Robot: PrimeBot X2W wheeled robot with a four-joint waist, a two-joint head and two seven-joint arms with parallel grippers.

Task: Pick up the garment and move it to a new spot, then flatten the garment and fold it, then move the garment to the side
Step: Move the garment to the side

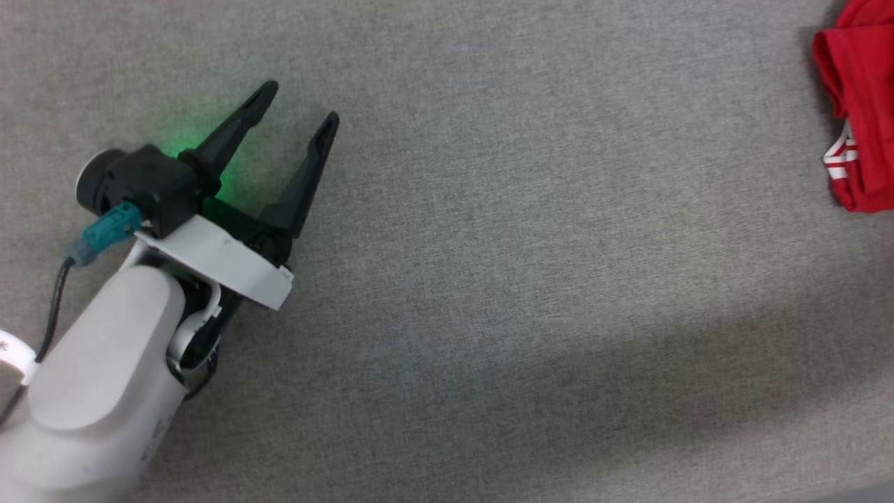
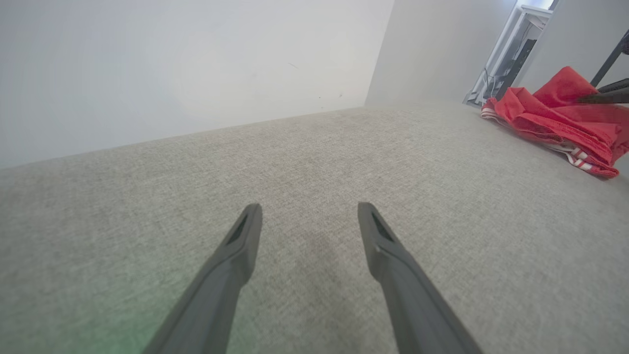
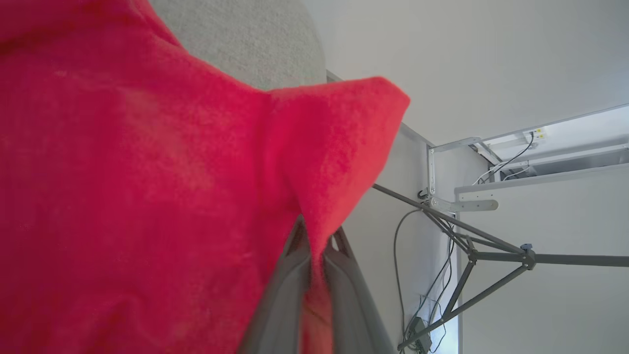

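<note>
Left forearm (image 1: 98, 363): pale casing rising from the lower-left corner of the head view, angled up and to the right; closest item to that camera.
Left wrist fittings: black camera housing on the outer side; teal connector (image 1: 105, 234) with a dark cable plugged in beside it; white plate (image 1: 223, 262) across the base of the fingers.
Left gripper (image 1: 300, 103): jaws spread wide, nothing between them; fingers point up and to the right over grey upholstery (image 1: 489, 279). The left wrist view shows this gripper (image 2: 308, 209) low over the cloth surface; whether it touches cannot be told.
Indicator: green glow (image 1: 188, 140) cast on the upholstery beside the left wrist.
Right gripper (image 3: 318, 241): jaws drawn almost together, pinching a fold of the garment (image 3: 147, 172); red cloth stands in a peak above the fingertips and drapes across the left of that view.
Garment position: the garment (image 1: 862, 105) sits bunched at the right edge of the head view, well apart from the left gripper. In the left wrist view the garment (image 2: 555, 115) lies crumpled at the far right, one part lifted into a peak where dark fingers reach in from the frame edge.
Trim: red-and-white striped band (image 1: 836, 157) at the garment's lower edge, also seen from the left wrist (image 2: 577, 158).
Writing: faint print on the forearm's lower casing, too small to read.
Background: grey tripod (image 3: 491, 250), cables and white brackets behind the right gripper.
</note>
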